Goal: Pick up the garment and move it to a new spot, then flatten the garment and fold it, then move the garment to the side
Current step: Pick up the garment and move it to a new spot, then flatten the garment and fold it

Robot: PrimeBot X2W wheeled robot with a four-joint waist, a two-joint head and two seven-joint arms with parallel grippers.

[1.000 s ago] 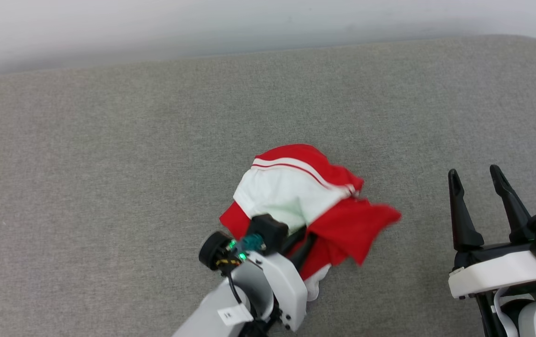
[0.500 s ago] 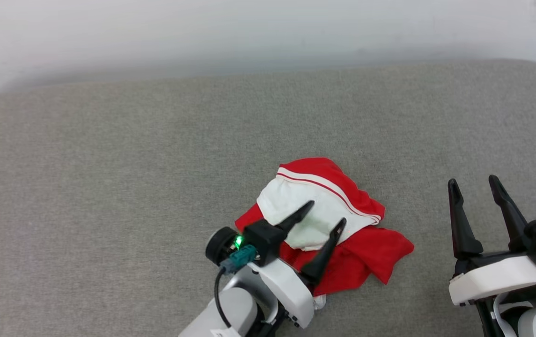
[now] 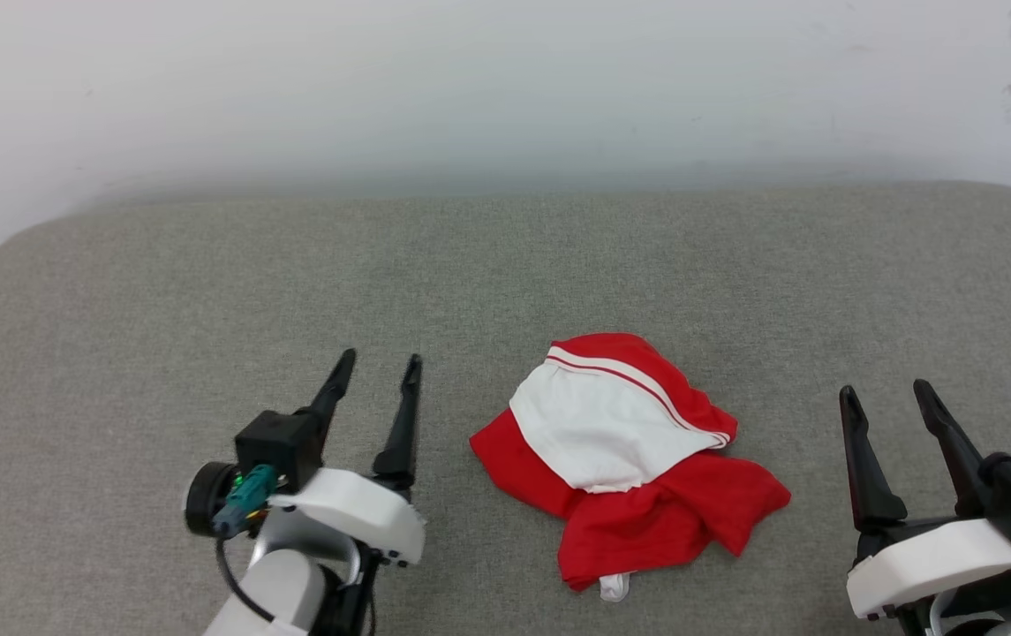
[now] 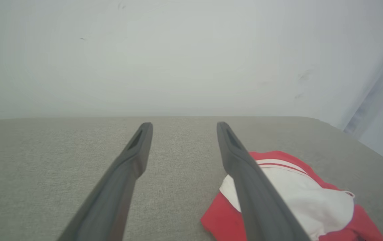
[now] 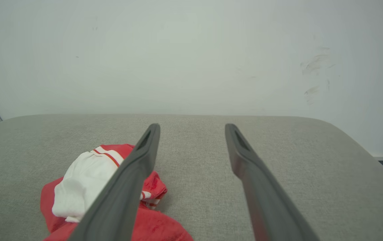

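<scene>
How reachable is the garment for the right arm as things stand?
Probably reachable: the right gripper stands open to the right of the crumpled garment, apart from it, with bare grey cushion between and nothing in the way.

Overall level: bright and even in all three views; no dim corners.
Source: diffuse, no lamp in view; direction cannot be told.
Shadows: faint and soft-edged; a thin dark rim under the near edge of the shirt (image 3: 646, 530) on the grey pad (image 3: 116, 353); a pale grey band where the far wall (image 3: 505, 88) meets the pad.
Glare: none; the shirt's white panel is nearly washed out, with few folds legible.
Head view sharpness: crisp, pad weave legible, no motion blur.
Wrist view sharpness: fingers (image 4: 121, 187) soft near the lens; wall scuffs legible.
Edge distortion: wide-angle stretch; a smeared streak (image 4: 368, 107) at the right of the left wrist view.
</scene>
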